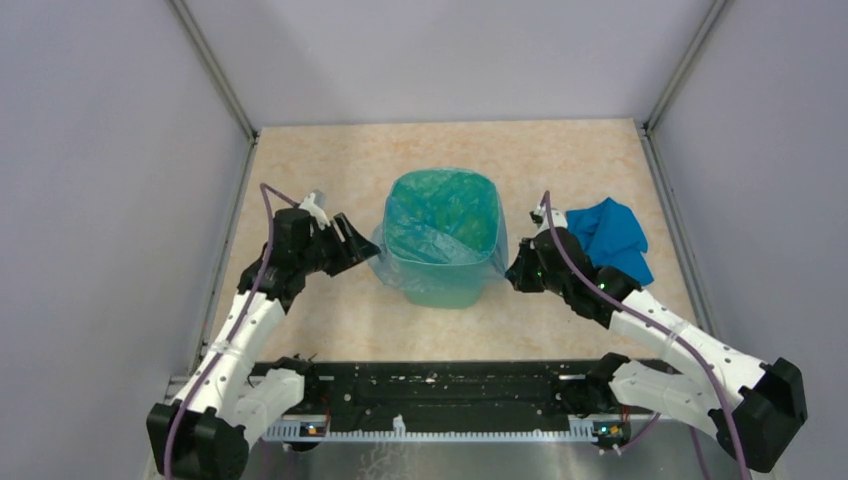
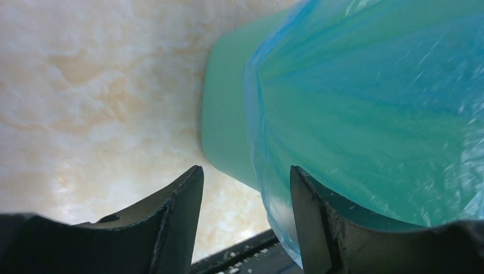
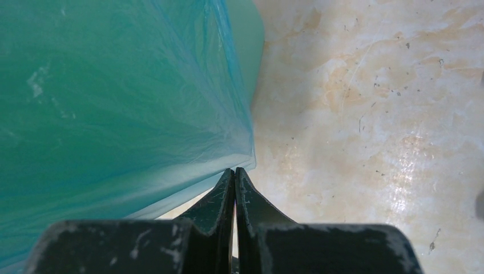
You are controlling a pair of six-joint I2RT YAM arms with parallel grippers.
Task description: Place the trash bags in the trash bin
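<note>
The trash bag (image 1: 441, 225), a thin, crinkly, translucent light blue film, lines the trash bin (image 1: 440, 288) and folds over its rounded-square mouth, draping down the outer walls on every visible side. The bin is smooth mint-green plastic with slightly tapered walls, standing upright near the middle of the table (image 1: 300, 160), between the 2 arms. In the left wrist view the film (image 2: 371, 108) hangs over the bin's wall (image 2: 225, 125), its wrinkles catching small white glints, while a bare strip of green plastic shows beside its edge. The left gripper (image 1: 358, 244) sits just beside the bin's left side with its 2 dark, curved fingers (image 2: 182, 217) spread apart; the right-hand finger lies against the hanging film, and whether it presses it cannot be told. The right gripper (image 1: 513, 270) is at the bin's right side, its fingers (image 3: 220, 200) pressed together with only a hairline slit between them, tips at the lower corner of the draped film (image 3: 114, 97); whether any film is caught between them cannot be told. The tabletop is glossy, with a mottled beige, marble-like pattern and small dark specks. Behind the right arm lies a crumpled, deep blue cloth (image 1: 612, 235), soft and opaque, apart from the bin.
</note>
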